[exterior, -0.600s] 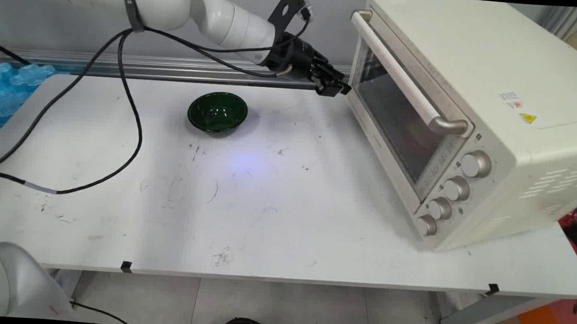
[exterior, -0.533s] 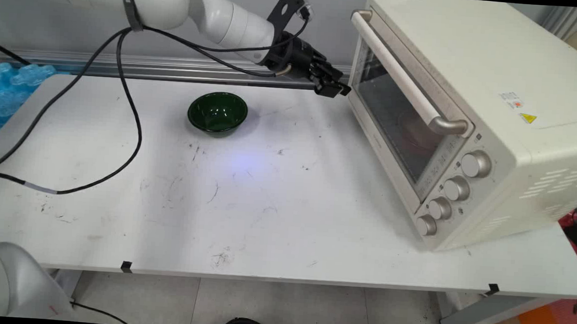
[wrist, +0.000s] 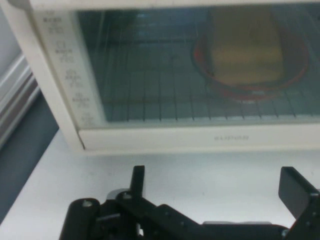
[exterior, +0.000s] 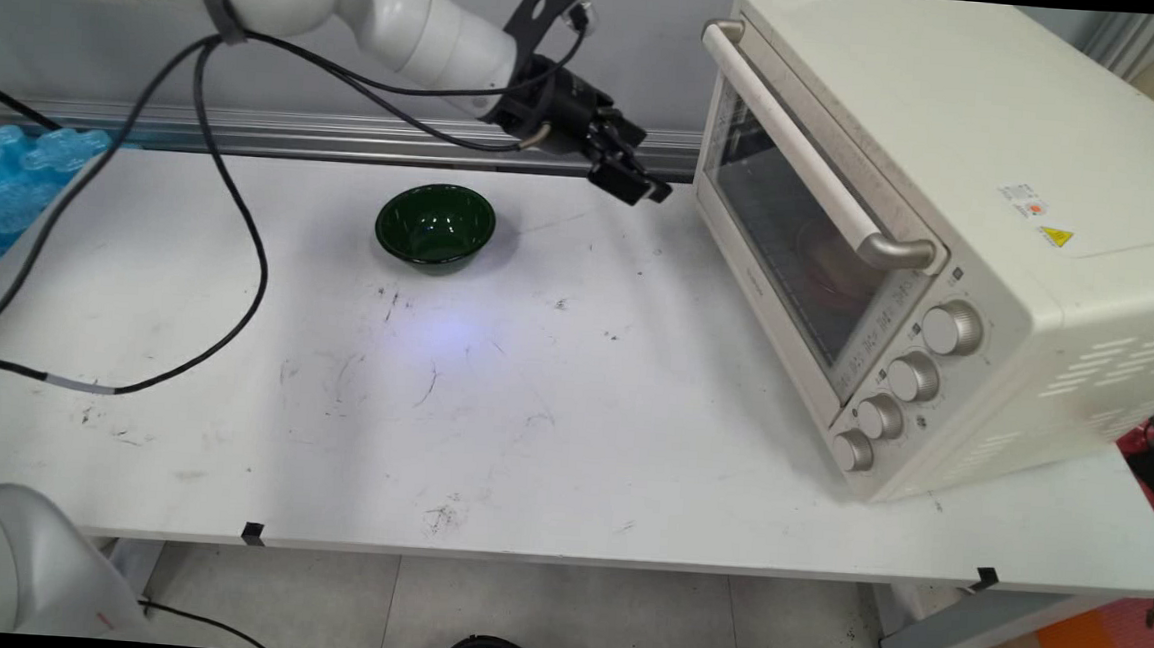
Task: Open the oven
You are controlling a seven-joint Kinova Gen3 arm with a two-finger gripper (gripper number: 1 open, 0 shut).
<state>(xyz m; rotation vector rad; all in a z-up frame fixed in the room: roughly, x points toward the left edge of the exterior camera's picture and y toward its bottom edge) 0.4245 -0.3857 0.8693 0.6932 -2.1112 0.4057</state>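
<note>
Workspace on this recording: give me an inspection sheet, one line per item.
Surface: white table, scuffed with dark marks.
Job's things: cream toaster oven, door shut; red dish holding something yellowish on its rack.
Clutter: green bowl, empty, left of the oven.
Grippers: claw open, in the air, apart from the oven door.
Cables: black cables hang from the arm onto the table.
Surroundings: grey wall behind; blue material at left.
</note>
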